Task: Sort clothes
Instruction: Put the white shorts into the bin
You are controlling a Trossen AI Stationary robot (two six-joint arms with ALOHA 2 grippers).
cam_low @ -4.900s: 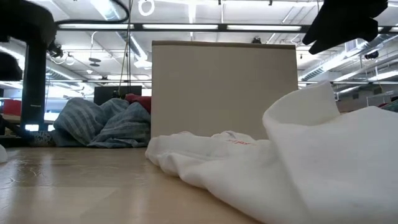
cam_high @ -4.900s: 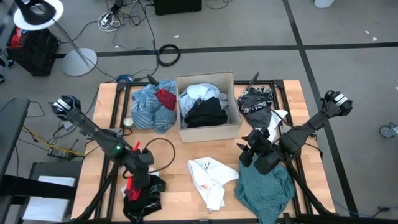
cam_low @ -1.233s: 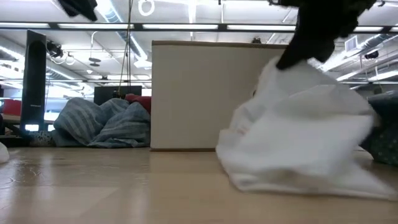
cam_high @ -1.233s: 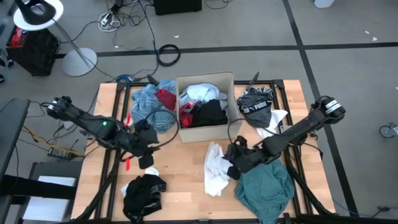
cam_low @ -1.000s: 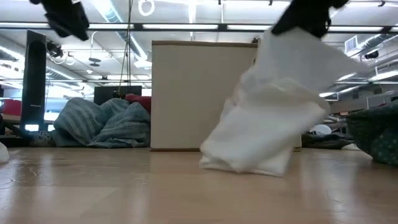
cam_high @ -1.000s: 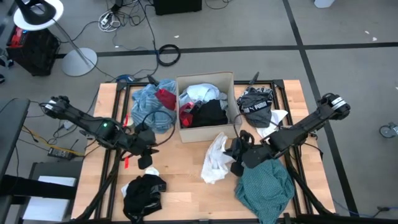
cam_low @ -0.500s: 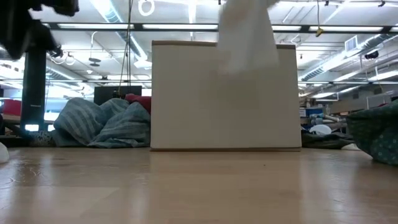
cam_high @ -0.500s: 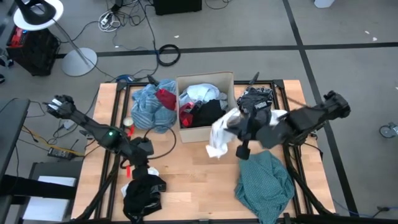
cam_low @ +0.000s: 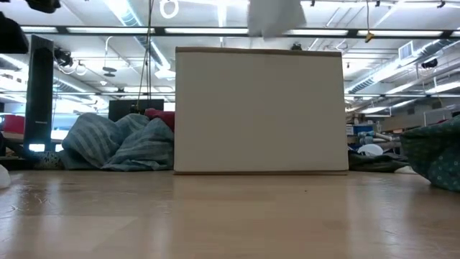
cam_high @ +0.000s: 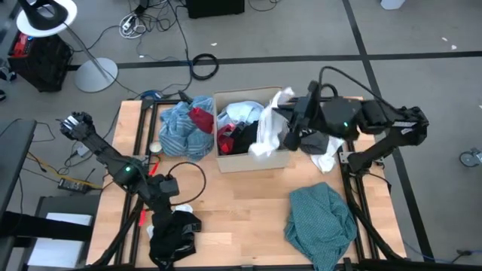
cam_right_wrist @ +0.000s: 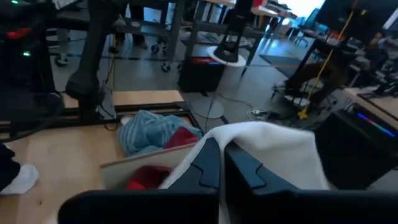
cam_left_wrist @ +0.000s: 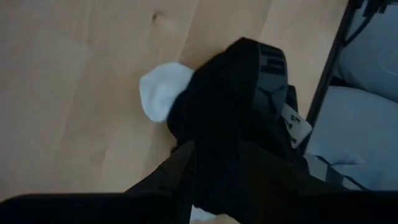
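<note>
My right gripper [cam_high: 287,124] is shut on a white garment [cam_high: 267,128] and holds it over the right side of the tan cardboard box [cam_high: 280,156]. In the low view the white garment [cam_low: 277,16] hangs above the box [cam_low: 259,108]. White, black and red clothes lie in the box. My left gripper [cam_high: 161,217] stands open at the near left, over a black garment [cam_high: 175,235] that lies bunched on the table. In the left wrist view its fingers stand on either side of the black garment [cam_left_wrist: 236,106]. A teal garment [cam_high: 320,218] lies at the near right. My right gripper pinches a bunched fold of the white garment [cam_right_wrist: 249,134] between its two shut fingers, coming level from the table's right side. The cloth drapes over the fingers and hangs slack below them, clear of the box's rim. Whether my left gripper touches the black garment, I cannot tell.
A blue pile with a red piece [cam_high: 184,126] lies left of the box. A black-and-white patterned garment [cam_high: 315,143] and a white cloth [cam_high: 328,159] lie right of it, partly under my right arm. Bare wood [cam_high: 241,203] spreads across the near middle.
My right gripper has risen and gone toward the far edge with the white garment, which has left the table and now hangs above the box. My left gripper has risen a little and stayed over the black garment.
</note>
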